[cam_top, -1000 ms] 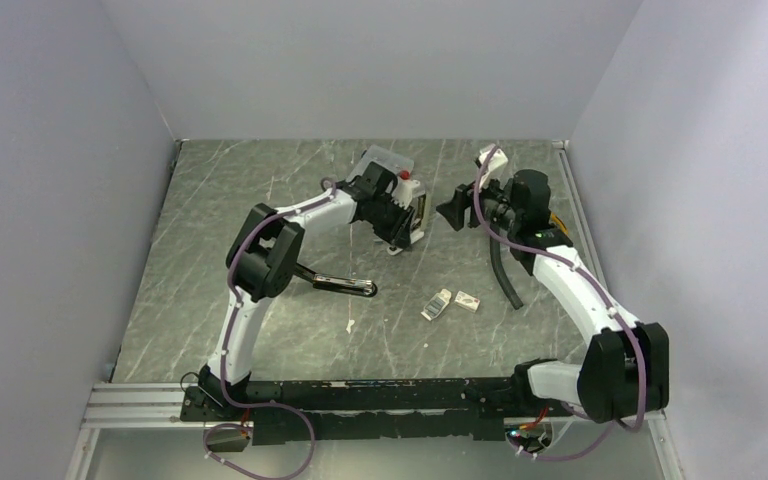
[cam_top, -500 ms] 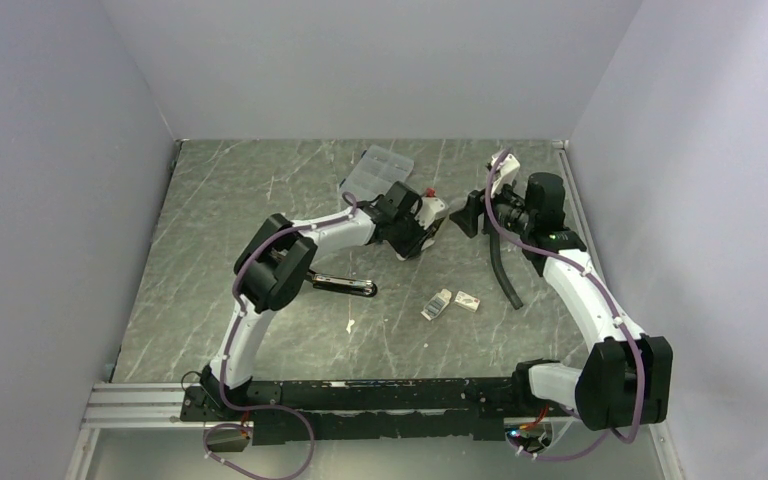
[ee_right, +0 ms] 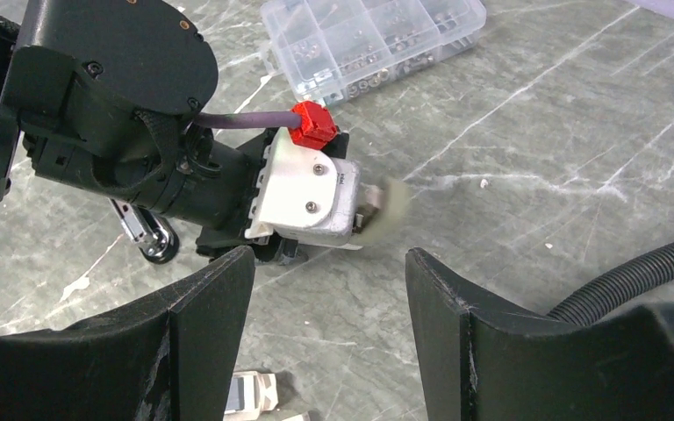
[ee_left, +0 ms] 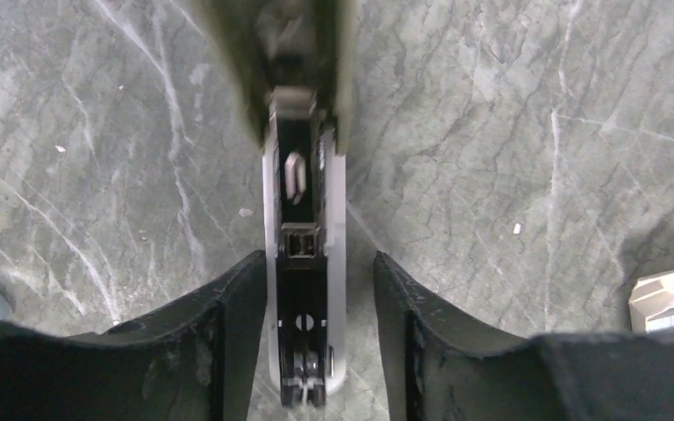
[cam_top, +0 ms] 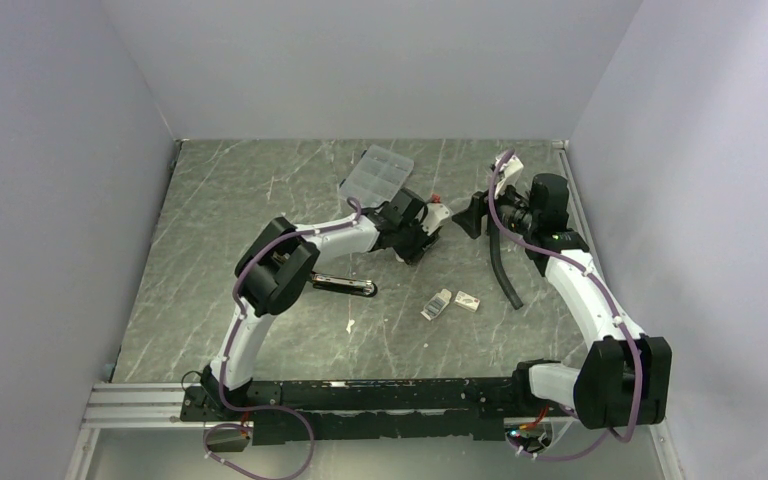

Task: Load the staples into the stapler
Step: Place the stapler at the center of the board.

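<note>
Silvery stapler (ee_left: 303,289) stands loose between open left fingers (ee_left: 228,324), magazine channel open and empty; right fingers (ee_right: 202,324) spread, empty; staples box (cam_top: 438,303), centre frame, untouched.

Laboratory test cell: plain grey partition walls (cam_top: 60,150); marble-patterned table (cam_top: 220,200); aluminium mounting rail (cam_top: 130,405) at its near edge.

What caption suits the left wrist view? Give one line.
Left gripper's open fingers straddle an opened stapler on the marble table.
</note>
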Available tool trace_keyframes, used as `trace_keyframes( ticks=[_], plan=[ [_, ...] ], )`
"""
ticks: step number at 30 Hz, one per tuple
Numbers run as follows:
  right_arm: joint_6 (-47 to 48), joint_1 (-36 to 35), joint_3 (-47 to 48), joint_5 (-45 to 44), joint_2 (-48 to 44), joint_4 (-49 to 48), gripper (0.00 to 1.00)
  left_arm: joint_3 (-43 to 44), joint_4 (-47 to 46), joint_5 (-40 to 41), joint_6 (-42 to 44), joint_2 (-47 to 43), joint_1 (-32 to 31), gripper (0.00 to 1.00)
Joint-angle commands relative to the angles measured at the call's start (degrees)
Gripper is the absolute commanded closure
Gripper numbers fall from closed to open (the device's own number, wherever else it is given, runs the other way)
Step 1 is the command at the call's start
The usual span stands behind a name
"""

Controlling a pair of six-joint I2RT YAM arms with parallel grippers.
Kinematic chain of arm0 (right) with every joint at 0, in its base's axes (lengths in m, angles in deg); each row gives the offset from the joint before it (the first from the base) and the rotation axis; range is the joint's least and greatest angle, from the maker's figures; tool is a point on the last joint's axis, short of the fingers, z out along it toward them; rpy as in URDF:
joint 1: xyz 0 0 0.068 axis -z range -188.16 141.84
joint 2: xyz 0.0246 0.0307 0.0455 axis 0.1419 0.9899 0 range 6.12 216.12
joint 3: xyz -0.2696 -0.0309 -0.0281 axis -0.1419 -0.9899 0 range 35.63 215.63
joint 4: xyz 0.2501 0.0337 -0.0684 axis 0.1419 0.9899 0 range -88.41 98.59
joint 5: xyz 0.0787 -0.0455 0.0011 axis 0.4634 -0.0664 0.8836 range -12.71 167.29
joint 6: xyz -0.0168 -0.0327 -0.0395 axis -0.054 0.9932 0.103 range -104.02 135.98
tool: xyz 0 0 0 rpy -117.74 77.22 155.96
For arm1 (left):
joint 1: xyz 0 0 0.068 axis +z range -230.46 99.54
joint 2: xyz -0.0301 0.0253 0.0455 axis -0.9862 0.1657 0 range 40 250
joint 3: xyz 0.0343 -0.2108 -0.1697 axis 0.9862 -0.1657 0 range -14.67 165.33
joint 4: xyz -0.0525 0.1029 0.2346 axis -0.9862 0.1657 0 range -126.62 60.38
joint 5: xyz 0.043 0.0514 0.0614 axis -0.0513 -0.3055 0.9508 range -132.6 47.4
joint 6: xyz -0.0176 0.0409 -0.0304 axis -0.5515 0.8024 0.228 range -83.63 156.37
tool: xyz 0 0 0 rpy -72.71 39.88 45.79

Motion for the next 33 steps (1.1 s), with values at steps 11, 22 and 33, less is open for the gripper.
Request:
trace_keyframes(
  ticks=[11, 22, 33],
  plan=[
    [3.3, 0.3, 1.2, 1.7, 0.8, 0.5, 0.32, -3.7, 3.6, 1.5, 2.0, -4.2, 0.2, 0.38],
    [12.0, -3.0, 5.8, -2.6, -0.6, 8.4, 0.34, -9.8, 3.2, -5.6, 2.3, -19.1, 5.9, 0.06],
    [17.2, -15.9, 17.7, -4.8, 14.9, 11.5, 0.41, -14.0, 11.6, -23.1, -1.9, -26.3, 25.2, 0.06]
  ],
)
